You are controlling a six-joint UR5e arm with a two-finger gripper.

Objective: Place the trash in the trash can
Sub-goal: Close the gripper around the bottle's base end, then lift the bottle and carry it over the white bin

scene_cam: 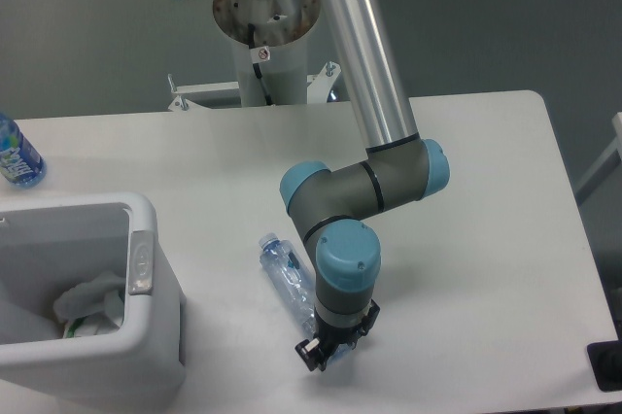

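Gripper [328, 353] sits low over the white worktop [486, 239], and you see its fingers pinching the bottom end of the clear bottle [288, 275]. This bottle lies tilted, its blue cap pointing up-left, toward the trash can [146, 336]. Inside the trash can you find the crumpled wrapper [89, 299]. Another bottle with blue label [15, 156] stands at the far left edge.

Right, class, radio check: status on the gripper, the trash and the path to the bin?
Gripper closed on bottle. Wrapper already in bin. Path looks clear.
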